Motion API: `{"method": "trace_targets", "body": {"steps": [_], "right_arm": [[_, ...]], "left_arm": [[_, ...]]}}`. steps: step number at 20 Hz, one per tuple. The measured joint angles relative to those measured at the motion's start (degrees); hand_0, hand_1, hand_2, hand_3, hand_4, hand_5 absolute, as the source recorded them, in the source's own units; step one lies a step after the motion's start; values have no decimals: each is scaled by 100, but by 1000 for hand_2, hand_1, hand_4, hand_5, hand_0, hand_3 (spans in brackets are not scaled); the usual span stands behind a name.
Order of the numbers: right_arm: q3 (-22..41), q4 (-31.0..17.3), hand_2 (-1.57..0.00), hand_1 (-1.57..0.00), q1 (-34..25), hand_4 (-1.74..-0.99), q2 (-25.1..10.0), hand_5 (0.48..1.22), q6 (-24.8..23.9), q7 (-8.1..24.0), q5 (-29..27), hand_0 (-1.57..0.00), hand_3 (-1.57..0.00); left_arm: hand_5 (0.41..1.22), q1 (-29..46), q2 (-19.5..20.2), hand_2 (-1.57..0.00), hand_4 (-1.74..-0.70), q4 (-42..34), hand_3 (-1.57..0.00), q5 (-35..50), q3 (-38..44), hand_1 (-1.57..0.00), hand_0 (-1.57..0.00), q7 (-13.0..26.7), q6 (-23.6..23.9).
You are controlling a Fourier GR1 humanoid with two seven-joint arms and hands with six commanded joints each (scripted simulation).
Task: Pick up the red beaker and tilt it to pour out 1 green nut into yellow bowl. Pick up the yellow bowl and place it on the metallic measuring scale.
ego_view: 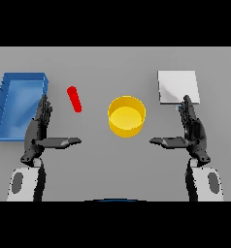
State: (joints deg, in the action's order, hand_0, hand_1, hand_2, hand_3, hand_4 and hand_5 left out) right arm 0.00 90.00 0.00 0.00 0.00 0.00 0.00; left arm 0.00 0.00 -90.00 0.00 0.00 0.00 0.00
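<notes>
Grey table [115, 63] w/ blue bin [18, 104] left.

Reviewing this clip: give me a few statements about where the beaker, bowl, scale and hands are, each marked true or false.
1. The red beaker is held in the left hand. False: it rests on the table, apart from that open hand.
2. The yellow bowl sits between the two hands. True.
3. The bowl is on the metallic measuring scale. False: it is on the table, left of the scale.
4. The right hand is open, just below the scale. True.
5. A blue bin sits at the table's left. True.
</notes>
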Motion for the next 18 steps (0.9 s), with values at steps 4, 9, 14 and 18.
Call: {"method": "trace_targets", "body": {"steps": [4,9,14,18], "right_arm": [[-21,23,1,1,33,-1245,-34,681,27,-9,-31,1,1],[527,580,1,1,535,-1235,-456,679,-177,-685,1179,1,1],[668,789,1,1,731,-1250,-501,681,-156,-711,1358,1,1],[569,825,1,1,672,-1280,-510,679,8,-653,1045,1,1]], "left_arm": [[652,-147,-32,1,-1204,107,1,-29,5,1,1,66,53],[654,83,219,1,-1218,-354,1,-636,-427,1,1,103,53],[668,109,270,1,-1239,-499,1,-848,-623,1,1,343,15],[713,-203,264,1,-1331,-53,1,-788,-567,1,1,486,-91]]}}
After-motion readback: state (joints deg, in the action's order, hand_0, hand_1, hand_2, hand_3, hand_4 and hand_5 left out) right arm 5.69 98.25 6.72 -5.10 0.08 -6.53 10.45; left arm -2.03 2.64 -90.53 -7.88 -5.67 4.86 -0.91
